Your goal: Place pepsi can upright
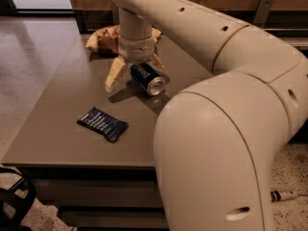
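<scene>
pepsi can (147, 78) sideways, cream gripper (135, 72) straddling it

My arm (226, 143), in glossy cream-white shell: fat, rounded segments joined at thin dark seams, the largest bulging like a smooth dome. Small dark recessed holes dot the upper casing in a row, and one oval slot sits low on the nearest segment. The wrist (136, 35) is a plain cylinder ending in a ribbed collar. Below it my gripper (134, 76), low over the far part of the grey table (57, 129), shows two tapered, pale yellowish fingers (115, 73) spread apart.
</scene>
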